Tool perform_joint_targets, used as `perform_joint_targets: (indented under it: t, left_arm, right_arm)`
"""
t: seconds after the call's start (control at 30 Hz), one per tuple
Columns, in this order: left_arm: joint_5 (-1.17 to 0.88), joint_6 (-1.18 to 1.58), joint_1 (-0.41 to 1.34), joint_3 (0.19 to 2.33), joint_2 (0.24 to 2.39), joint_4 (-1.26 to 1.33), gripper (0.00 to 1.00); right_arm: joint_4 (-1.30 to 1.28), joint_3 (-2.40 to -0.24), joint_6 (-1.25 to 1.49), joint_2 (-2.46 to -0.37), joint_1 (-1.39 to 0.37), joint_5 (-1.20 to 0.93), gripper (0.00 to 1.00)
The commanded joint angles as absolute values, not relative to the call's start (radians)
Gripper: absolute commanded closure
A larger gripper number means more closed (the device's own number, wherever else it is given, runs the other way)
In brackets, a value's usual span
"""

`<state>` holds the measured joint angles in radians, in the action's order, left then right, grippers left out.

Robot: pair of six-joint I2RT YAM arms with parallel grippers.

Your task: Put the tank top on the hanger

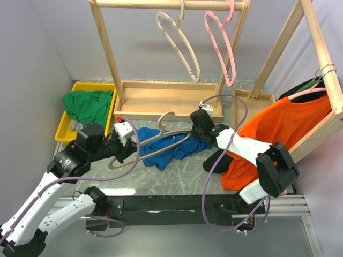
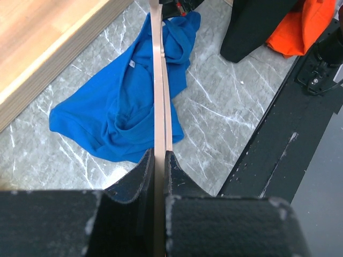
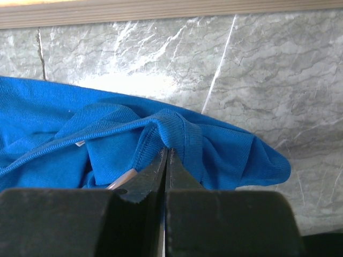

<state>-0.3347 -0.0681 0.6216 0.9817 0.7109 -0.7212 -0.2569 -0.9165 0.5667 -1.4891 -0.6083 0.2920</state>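
The tank top (image 2: 118,107) is soft, matt royal-blue knit cloth with a ribbed hem, and the worktop (image 2: 225,107) looks like grey, white-veined stone, smooth with a faint sheen. The hanger (image 2: 159,80) is pale beige, smooth and matt, and the fingers (image 2: 136,182) closed on it are black with rough, grainy pads. The far rack (image 1: 161,99) is bare pale wood, the tray (image 1: 61,131) at far left is glossy yellow plastic, and the green garment (image 1: 88,104) and orange shirt (image 1: 278,123) are matt cloth.
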Motion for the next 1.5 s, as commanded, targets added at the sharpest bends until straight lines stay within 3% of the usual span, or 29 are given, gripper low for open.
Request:
perform_joint_targets:
  t: [0.0,0.57,1.47]
  left_arm:
    - [-0.360,-0.087,0.624,0.985,0.701,-0.649,0.99]
    - [-0.451,-0.081,0.624,0.982,0.756,-0.603,0.99]
    - [-0.307,0.181,0.630,0.785,0.850,-0.026,0.99]
  right_arm:
    - [-0.261,-0.965,0.557,-1.450,-0.609,0.298,1.00]
    - [-0.265,-1.032,0.538,-1.361,-0.612,0.242,1.00]
    - [-0.195,-1.038,0.580,-1.261,-0.627,0.095,1.00]
